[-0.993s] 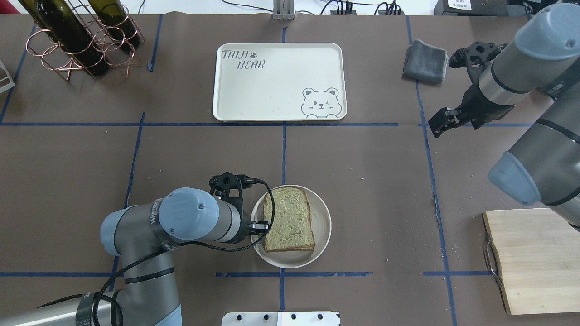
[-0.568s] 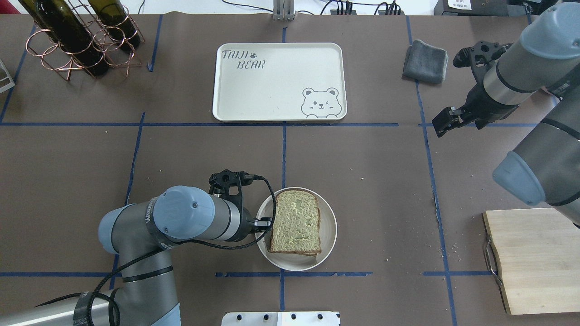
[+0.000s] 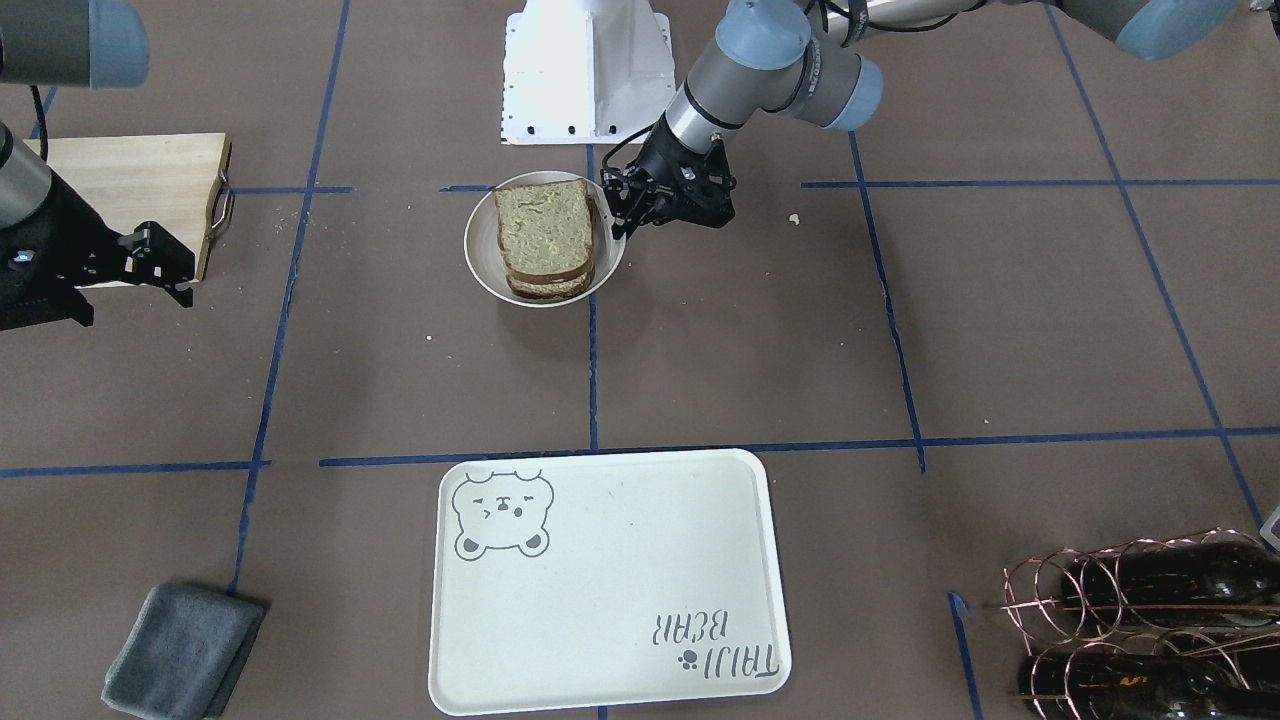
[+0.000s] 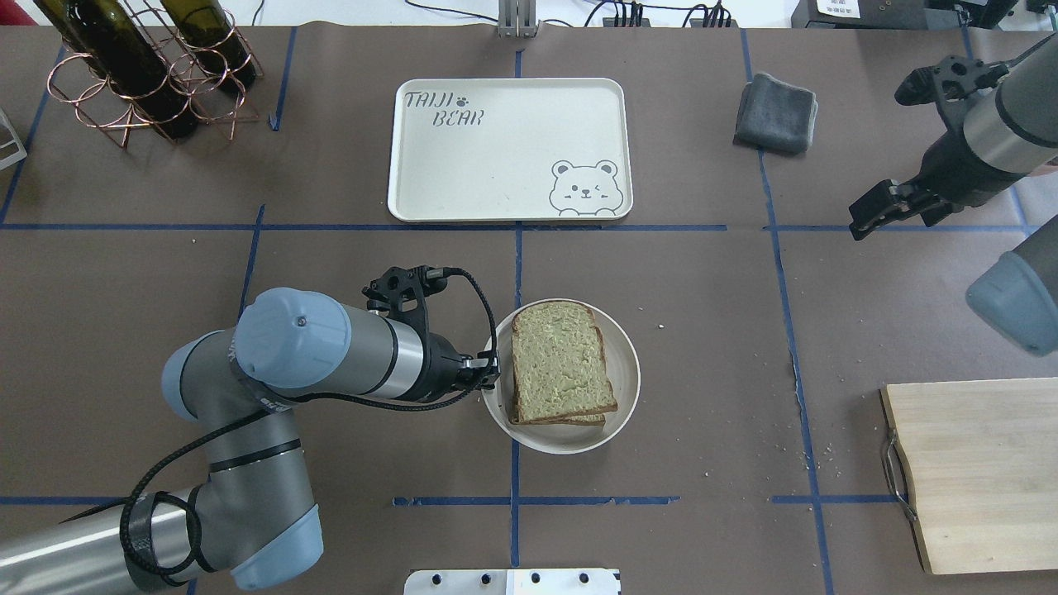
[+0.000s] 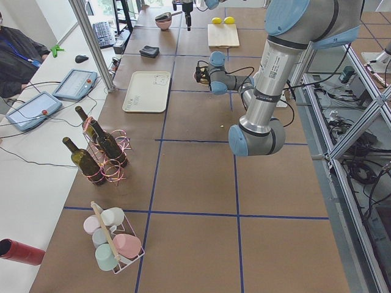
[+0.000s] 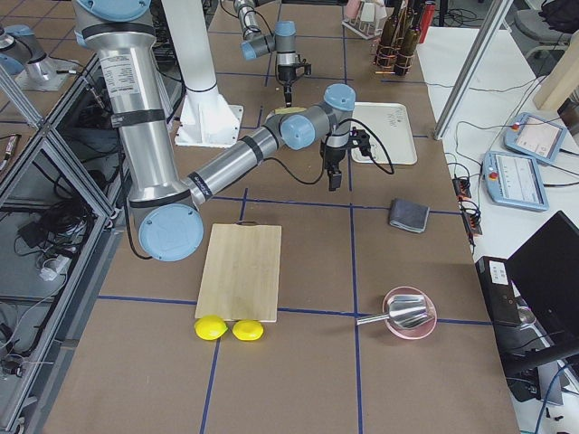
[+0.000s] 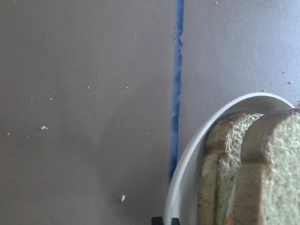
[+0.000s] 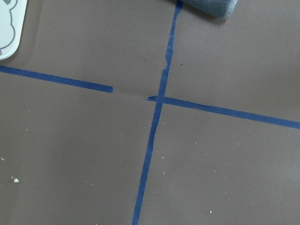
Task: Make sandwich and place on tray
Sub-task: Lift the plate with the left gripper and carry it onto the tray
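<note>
On plate (image 4: 630, 364): two-slice sandwich (image 4: 560, 362), plate mid tabletop (image 4: 702, 289), well apart from tray (image 4: 512, 140). Clamped on plate rim, robot's-left side: left hand (image 4: 489, 377), closed down to rim thickness. Near tape cross (image 8: 158, 98) right of tray: right hand (image 4: 868, 221), touching nothing, opening can't tell

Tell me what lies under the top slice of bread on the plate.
A second slice of bread lies under the top slice, its crust edge showing, and both rest on the white plate. Any filling between the slices is covered, so it cannot be seen.
</note>
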You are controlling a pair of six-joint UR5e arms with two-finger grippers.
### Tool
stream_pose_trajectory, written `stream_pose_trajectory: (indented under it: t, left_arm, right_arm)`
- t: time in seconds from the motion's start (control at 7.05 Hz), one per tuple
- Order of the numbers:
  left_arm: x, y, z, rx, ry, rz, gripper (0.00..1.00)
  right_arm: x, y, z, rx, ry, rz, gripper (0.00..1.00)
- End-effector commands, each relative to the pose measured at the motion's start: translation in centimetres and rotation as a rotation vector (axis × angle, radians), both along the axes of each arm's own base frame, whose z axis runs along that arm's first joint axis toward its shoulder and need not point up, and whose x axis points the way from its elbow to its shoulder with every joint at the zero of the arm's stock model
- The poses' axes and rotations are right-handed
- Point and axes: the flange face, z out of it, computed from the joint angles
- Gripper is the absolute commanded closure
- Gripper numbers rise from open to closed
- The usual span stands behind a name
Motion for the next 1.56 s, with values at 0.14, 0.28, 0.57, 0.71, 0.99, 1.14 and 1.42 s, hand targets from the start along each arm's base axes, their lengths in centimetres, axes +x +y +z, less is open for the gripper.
stream_pose_trajectory:
  t: [0.14, 0.28, 0.57, 0.71, 0.99, 1.14, 1.42]
  left_arm:
    - [-4.5, -6.8, -0.7, -0.135, 0.047, -0.137, 1.0]
    - [-4.8, -10.3, -0.8, -0.219, 0.048, -0.209, 1.0]
    - [-1.5, -18.1, -3.2, -0.368, 0.014, -0.317, 1.0]
    - [-0.8, -20.7, -2.9, -0.407, -0.008, -0.356, 1.0]
    - [-0.5, -25.3, 0.3, -0.455, -0.081, -0.414, 1.0]
    - [-0.2, -25.9, 1.4, -0.464, -0.098, -0.422, 1.0]
    - [1.0, -27.4, 3.2, -0.476, -0.106, -0.461, 1.0]
  right_arm:
    - [8.0, 0.2, 4.8, 0.032, 0.01, -0.018, 0.0]
    - [11.3, 0.4, 7.3, 0.063, 0.029, -0.05, 0.0]
    - [18.7, 0.4, 14.8, 0.062, 0.037, -0.081, 0.0]
    - [21.9, 0.6, 18.8, 0.034, -0.017, -0.081, 0.0]
    - [24.1, 0.9, 20.6, -0.001, -0.058, -0.036, 0.0]
    - [24.3, 1.0, 21.0, -0.006, -0.035, -0.034, 0.0]
    - [24.5, 1.0, 20.9, -0.021, -0.035, -0.011, 0.0]
